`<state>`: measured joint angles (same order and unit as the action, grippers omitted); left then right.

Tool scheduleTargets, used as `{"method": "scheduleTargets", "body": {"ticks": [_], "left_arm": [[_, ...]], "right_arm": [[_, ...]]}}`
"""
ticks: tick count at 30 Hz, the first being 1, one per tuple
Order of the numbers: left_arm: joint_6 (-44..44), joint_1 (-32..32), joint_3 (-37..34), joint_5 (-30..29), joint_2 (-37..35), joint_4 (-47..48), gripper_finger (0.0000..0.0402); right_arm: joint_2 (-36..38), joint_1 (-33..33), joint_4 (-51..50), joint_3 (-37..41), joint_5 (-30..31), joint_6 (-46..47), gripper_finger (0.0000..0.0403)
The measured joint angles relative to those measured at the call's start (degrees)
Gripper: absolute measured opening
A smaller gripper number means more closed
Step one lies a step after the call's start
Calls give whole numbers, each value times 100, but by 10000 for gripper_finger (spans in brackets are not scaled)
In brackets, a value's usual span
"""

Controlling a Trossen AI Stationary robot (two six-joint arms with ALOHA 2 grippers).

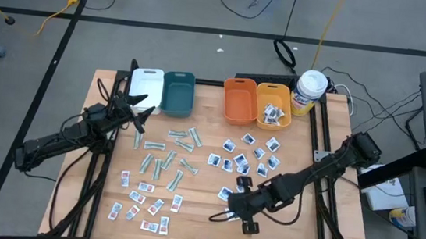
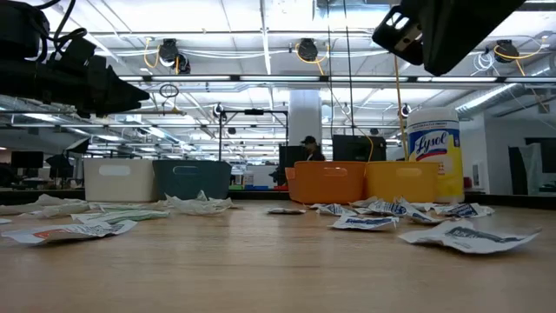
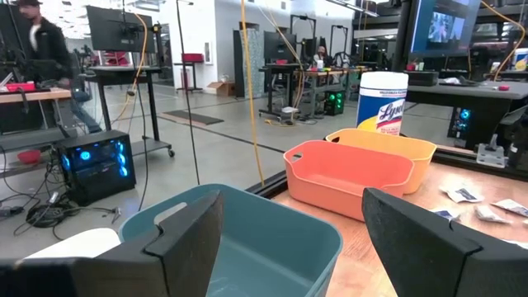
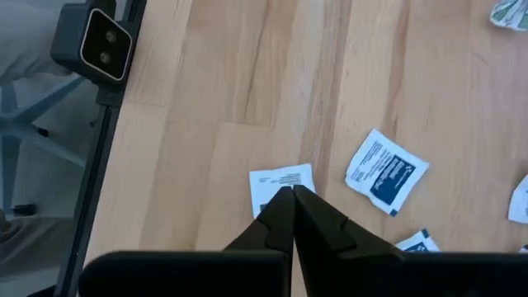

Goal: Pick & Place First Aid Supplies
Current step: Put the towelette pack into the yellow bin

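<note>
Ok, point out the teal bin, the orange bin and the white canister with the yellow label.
teal bin (image 1: 178,93): high view, on its inside floor.
orange bin (image 1: 238,101): high view, on its inside floor.
white canister (image 2: 433,149): low view, on the printed label on its side.

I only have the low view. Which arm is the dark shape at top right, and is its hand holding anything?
Observer: The right arm. The right hand is shut, tips at a blue-printed packet lying on the table.
Operator: And the left hand?
Observer: The left hand is open and empty, by the teal bin.
Operator: Anything sorted yet?
Observer: The yellow bin holds a few white packets.
</note>
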<state>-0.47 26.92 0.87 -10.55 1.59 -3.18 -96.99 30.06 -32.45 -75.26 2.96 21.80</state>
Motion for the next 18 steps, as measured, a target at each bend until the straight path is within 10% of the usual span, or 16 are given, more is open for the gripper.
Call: {"method": "scheduleTargets", "body": {"ticks": [18], "left_arm": [[0,0,1,0,0,0,296]], "right_arm": [[-74,-31,108,1,446,-387,191]]}}
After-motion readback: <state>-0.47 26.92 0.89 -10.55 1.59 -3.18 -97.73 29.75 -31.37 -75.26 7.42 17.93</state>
